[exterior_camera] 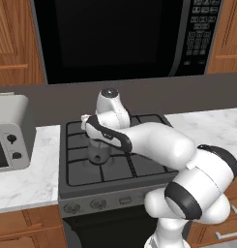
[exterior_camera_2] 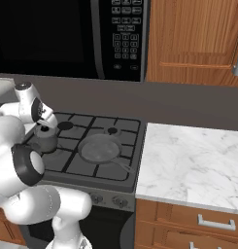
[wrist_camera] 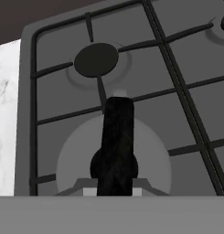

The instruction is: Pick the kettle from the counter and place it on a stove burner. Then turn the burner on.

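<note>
The dark grey kettle point(exterior_camera: 97, 154) point(exterior_camera_2: 44, 141) point(wrist_camera: 152, 155) sits low over the front left part of the stove grates point(exterior_camera: 115, 169), and the stove burner beneath it is hidden. My gripper point(exterior_camera: 96, 139) point(exterior_camera_2: 43, 128) point(wrist_camera: 114, 192) comes down from above and is shut on the kettle's black arched handle point(wrist_camera: 116, 132). I cannot tell whether the kettle's base touches the grate. A round black burner cap point(wrist_camera: 96, 59) point(exterior_camera_2: 65, 125) lies bare just behind the kettle. The white marble counter point(exterior_camera: 28, 179) point(exterior_camera_2: 188, 165) flanks the stove on both sides.
A flat grey pan point(exterior_camera_2: 98, 148) rests on the front right burner, close beside the kettle. Control knobs point(exterior_camera: 98, 204) point(exterior_camera_2: 121, 202) line the stove's front panel. A microwave point(exterior_camera: 120, 34) hangs above, and a grey appliance point(exterior_camera: 8, 140) stands on the left counter.
</note>
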You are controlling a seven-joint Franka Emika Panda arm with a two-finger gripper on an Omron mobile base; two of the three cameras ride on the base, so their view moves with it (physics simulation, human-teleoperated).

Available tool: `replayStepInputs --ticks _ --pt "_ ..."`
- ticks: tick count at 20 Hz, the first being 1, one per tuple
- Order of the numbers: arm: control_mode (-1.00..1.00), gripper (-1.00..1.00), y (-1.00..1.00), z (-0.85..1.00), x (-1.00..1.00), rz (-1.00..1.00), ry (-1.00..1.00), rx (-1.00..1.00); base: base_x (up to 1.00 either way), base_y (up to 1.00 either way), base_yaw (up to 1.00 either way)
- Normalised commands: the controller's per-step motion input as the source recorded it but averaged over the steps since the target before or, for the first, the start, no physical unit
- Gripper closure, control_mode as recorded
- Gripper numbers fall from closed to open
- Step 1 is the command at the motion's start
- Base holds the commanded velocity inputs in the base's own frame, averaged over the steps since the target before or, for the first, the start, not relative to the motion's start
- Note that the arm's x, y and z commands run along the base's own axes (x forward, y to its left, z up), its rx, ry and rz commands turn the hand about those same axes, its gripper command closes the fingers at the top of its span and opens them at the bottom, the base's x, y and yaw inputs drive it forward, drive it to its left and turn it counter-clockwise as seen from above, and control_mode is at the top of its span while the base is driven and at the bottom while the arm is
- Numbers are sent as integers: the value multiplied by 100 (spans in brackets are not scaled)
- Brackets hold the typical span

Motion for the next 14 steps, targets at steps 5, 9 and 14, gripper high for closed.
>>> replayStepInputs --ticks 5,9,14 --pt "-100 100 16 -11 24 0 0 0 0 0 0" --pt "-100 100 8 -11 8 0 0 0 0 0 0" --pt "-100 -100 0 -7 0 0 0 0 0 0 0"
